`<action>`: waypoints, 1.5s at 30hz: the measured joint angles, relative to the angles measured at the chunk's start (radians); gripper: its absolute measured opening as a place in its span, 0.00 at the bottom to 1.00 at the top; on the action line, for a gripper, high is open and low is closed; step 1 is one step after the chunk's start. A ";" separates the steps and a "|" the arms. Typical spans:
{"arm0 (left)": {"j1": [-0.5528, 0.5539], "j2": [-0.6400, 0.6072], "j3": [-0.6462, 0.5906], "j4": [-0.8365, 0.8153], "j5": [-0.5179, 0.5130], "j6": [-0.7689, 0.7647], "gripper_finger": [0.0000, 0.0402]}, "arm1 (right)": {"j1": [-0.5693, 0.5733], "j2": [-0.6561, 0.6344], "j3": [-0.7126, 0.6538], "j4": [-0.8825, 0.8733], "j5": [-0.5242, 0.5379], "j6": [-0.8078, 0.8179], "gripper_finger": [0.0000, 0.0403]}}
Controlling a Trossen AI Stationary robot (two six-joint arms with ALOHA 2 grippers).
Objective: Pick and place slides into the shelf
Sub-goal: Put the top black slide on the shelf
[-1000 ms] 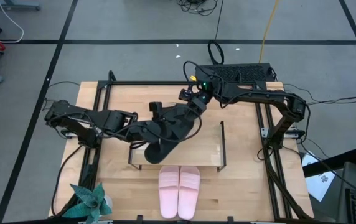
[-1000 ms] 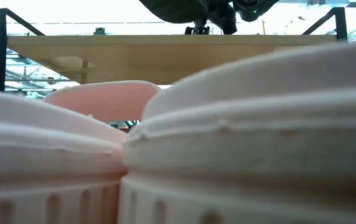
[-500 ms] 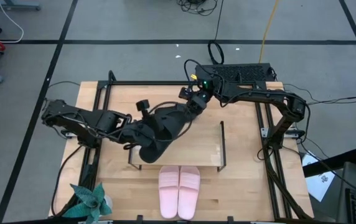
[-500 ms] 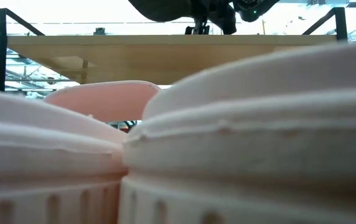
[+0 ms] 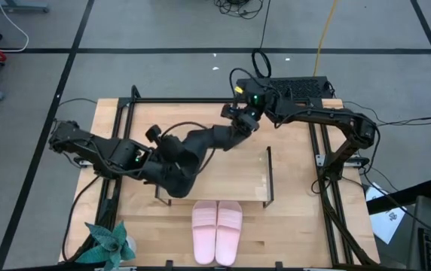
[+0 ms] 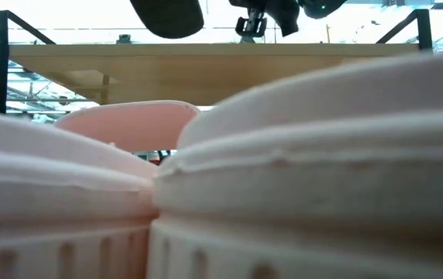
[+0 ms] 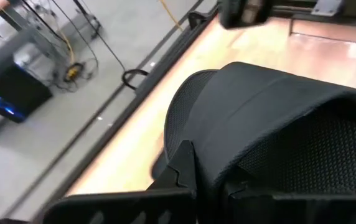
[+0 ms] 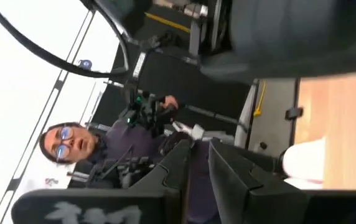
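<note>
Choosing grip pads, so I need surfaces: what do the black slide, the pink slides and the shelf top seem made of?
Black slide: likely matte foam or rubber, strap with fine mesh texture.
Pink slides: probably soft moulded foam, dull, ribbed sides.
Shelf top: light wood board, visible grain, thin black metal frame.

The low wooden-board shelf with thin black metal frame [image 5: 234,177] stands mid-way on the light wooden tabletop [image 5: 291,226]. The two pale pink foam slides [image 5: 217,221] lie side by side on the tabletop just before the shelf. A matte black slip-on slide [image 5: 189,150] hangs above the shelf's left end, in the left hand [image 5: 159,162]. The right hand [image 5: 239,120] is behind it, over the shelf's rear edge.
</note>
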 joint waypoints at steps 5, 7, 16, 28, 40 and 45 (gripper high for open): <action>0.002 0.045 0.000 -0.105 0.005 -0.166 0.00 | -0.021 -0.017 0.000 0.022 0.002 -0.007 0.13; 0.001 0.068 0.000 -0.160 0.005 -0.236 0.00 | -0.025 -0.021 0.000 0.024 0.002 -0.016 0.13; -0.007 0.170 0.000 -0.250 0.006 -0.366 0.00 | -0.031 -0.021 0.000 0.024 -0.001 -0.028 0.13; -0.085 0.194 -0.021 -0.353 -0.040 -0.418 0.00 | -0.038 -0.021 0.000 0.024 -0.026 -0.051 0.13; -0.094 0.156 -0.162 -0.349 -0.057 -0.453 0.00 | -0.038 -0.021 0.000 0.024 -0.026 -0.049 0.13; -0.103 0.144 -0.208 -0.349 -0.067 -0.468 0.00 | -0.038 -0.021 0.000 0.024 -0.026 -0.047 0.13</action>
